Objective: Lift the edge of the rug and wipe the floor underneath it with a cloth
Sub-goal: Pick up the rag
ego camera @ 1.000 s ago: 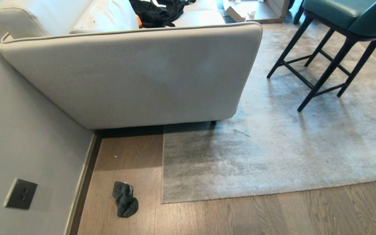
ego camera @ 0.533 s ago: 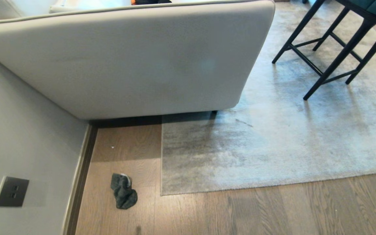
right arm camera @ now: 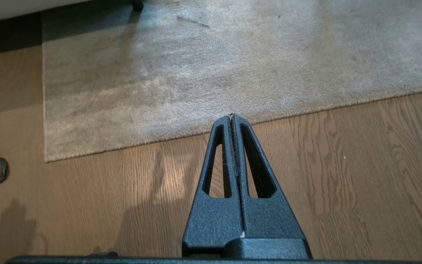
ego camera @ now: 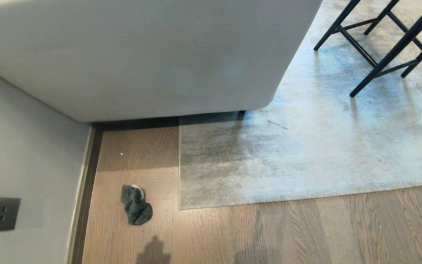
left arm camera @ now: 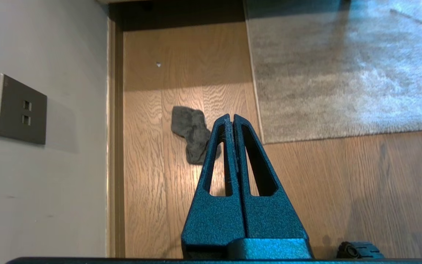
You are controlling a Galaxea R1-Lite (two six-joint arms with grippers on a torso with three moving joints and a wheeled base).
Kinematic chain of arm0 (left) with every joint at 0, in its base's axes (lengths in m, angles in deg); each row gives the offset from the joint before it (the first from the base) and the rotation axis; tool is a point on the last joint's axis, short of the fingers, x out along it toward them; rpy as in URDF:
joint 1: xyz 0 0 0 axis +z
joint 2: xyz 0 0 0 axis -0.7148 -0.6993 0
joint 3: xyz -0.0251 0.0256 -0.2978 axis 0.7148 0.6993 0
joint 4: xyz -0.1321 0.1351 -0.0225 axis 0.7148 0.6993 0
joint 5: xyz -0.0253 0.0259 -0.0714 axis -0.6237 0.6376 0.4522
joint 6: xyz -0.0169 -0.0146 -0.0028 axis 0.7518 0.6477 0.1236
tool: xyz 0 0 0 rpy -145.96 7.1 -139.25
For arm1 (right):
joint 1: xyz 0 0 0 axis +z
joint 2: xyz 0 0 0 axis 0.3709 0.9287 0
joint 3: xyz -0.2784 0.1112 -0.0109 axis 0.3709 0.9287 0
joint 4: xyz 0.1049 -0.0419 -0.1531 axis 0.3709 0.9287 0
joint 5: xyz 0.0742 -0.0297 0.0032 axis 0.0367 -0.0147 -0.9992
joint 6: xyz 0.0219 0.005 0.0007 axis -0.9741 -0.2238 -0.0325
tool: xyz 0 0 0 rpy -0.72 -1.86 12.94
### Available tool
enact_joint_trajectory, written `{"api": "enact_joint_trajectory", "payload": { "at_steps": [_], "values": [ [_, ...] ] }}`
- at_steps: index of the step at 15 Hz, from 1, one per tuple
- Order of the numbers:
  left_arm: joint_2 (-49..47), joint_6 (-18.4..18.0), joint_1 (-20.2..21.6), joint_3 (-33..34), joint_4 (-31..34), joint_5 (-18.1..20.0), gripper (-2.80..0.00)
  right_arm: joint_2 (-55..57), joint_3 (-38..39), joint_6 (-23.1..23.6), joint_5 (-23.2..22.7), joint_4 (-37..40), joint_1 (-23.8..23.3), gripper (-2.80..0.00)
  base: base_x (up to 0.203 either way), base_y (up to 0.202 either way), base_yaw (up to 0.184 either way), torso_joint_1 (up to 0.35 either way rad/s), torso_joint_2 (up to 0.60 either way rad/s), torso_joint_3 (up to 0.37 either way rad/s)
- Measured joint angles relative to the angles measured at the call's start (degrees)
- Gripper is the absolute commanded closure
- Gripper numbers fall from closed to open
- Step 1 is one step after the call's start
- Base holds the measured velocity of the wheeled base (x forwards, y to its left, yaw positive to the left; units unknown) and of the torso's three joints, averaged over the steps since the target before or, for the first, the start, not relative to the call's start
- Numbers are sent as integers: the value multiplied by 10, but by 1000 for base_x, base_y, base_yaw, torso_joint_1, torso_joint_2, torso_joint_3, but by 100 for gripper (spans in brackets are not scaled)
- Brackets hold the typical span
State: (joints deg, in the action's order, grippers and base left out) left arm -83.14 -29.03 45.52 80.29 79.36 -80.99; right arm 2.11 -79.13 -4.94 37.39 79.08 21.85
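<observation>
While both claws hung clenched and empty, nothing was yet touched.
Cloth [ego camera: 136, 210] lay on floor [ego camera: 306, 231] beside rug edge [ego camera: 179, 165]; left gripper [left arm camera: 232, 116] risked snagging that corner when reaching. Only wrist views showed right gripper [right arm camera: 231, 116]; head view alone showed stool [ego camera: 379, 47].

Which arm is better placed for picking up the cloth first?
The left, I think. The cloth lies on the floor on the robot's left, beside the rug edge. The shut left claw points almost at it, while the shut right claw points at the rug.
</observation>
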Motion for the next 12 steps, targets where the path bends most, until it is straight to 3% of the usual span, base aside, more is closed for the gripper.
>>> {"api": "enact_joint_trajectory", "payload": {
  "at_steps": [12],
  "values": [
    [0,7,0,0,0,0,0,0,0,0,0,0,0,0,0,0,0,2,2,-198]
  ]
}}
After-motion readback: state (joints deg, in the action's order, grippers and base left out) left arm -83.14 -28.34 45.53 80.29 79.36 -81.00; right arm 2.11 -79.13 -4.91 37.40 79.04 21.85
